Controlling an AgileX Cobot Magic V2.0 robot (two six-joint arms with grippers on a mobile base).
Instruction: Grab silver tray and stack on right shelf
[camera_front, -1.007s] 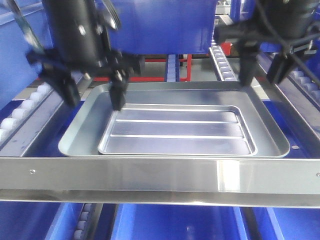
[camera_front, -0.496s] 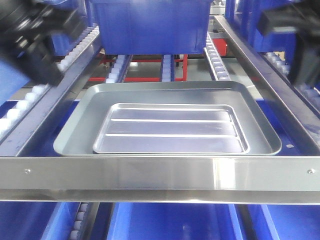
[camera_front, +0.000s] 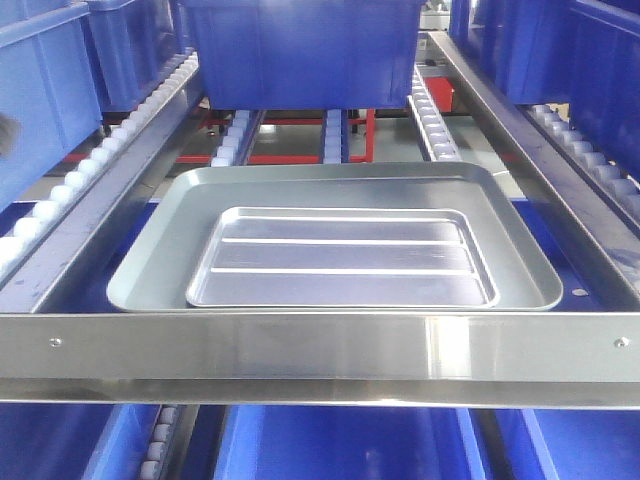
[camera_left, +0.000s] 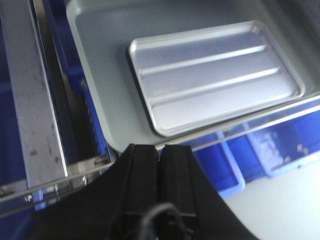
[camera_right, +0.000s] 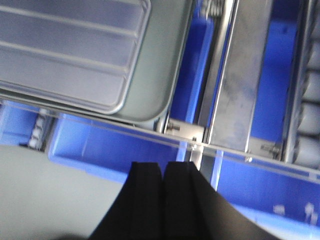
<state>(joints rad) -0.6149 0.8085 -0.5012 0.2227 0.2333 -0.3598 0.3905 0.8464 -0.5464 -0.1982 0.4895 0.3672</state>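
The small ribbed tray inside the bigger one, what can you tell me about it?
The silver tray is a shallow rectangle of shiny steel with rounded corners, a low raised rim and two long raised ribs along its base. It lies flat and empty inside the larger, duller tray, toward that tray's front edge, on the roller shelf behind the front rail. Neither tool touches it; both are shut and drawn back in front of the shelf.

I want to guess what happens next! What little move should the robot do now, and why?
Probably just keep both arms back and stop. The silver tray already sits inside the bigger tray on the right shelf, and the left gripper and right gripper are shut, holding nothing.
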